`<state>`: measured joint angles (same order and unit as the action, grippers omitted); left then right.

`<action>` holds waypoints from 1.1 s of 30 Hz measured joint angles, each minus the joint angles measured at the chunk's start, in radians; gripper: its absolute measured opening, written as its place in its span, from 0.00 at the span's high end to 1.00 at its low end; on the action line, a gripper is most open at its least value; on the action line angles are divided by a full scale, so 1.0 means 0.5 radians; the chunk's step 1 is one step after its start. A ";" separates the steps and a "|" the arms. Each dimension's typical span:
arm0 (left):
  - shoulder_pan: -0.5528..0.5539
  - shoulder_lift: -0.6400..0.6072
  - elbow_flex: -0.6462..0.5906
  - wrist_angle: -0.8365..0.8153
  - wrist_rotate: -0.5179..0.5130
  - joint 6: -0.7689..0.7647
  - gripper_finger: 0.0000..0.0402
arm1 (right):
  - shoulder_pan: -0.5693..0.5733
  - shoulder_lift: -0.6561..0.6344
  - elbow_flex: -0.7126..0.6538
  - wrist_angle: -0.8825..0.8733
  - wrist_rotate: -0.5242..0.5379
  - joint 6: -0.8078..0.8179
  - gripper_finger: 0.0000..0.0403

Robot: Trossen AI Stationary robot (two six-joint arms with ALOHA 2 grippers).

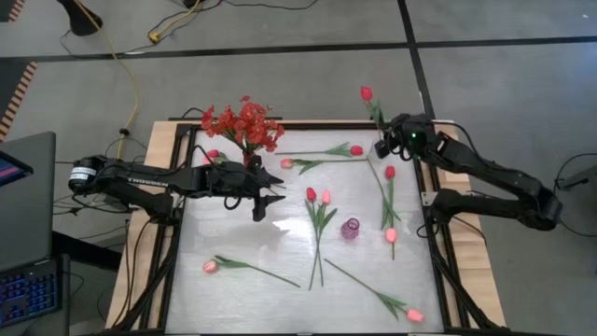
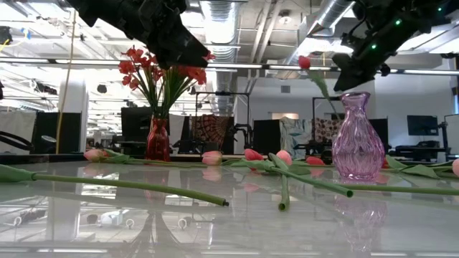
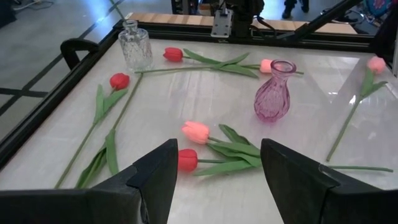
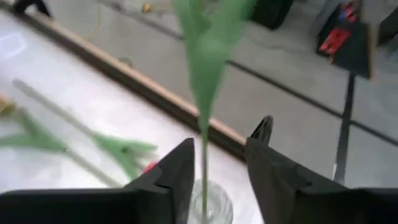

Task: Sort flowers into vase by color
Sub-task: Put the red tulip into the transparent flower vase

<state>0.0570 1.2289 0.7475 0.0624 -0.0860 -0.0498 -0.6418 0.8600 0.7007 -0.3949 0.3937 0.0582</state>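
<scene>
A red tulip (image 1: pixel 367 93) stands upright in a clear glass vase (image 4: pixel 209 204) at the table's far right corner. Its green stem (image 4: pixel 204 118) rises between the fingers of my right gripper (image 4: pixel 217 149), which is open just above the vase mouth; neither finger plainly touches the stem. My left gripper (image 3: pixel 217 162) hovers open above the table's left middle, holding nothing. A red vase (image 2: pixel 158 140) with bushy red sprays (image 1: pixel 244 123) stands at the far left. A purple vase (image 1: pixel 350 229) stands right of centre. Several red and pink tulips lie flat on the table, among them a pair (image 1: pixel 318 196).
Loose tulips lie spread around: a pink one (image 1: pixel 210 266) at the near left, another (image 1: pixel 415 315) at the near right, a red one (image 1: pixel 390 172) on the right. A dark raised frame (image 1: pixel 446 271) borders the table. A laptop (image 1: pixel 23 233) sits off the left edge.
</scene>
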 joint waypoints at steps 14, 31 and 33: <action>-0.031 0.001 0.001 -0.262 0.108 -0.173 0.46 | 0.023 -0.001 0.489 -0.984 -0.733 0.280 0.42; -0.358 0.079 0.001 -0.653 0.055 -0.605 0.46 | 1.084 0.023 0.516 -0.963 -0.994 0.784 0.46; -0.378 0.147 0.001 -0.582 0.055 -0.545 0.46 | 1.237 0.048 0.516 -0.906 -0.926 0.812 0.46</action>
<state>-0.1319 1.3026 0.7479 -0.2287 -0.0584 -0.3224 -0.0235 0.8839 0.9585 -0.8480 -0.0696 0.4644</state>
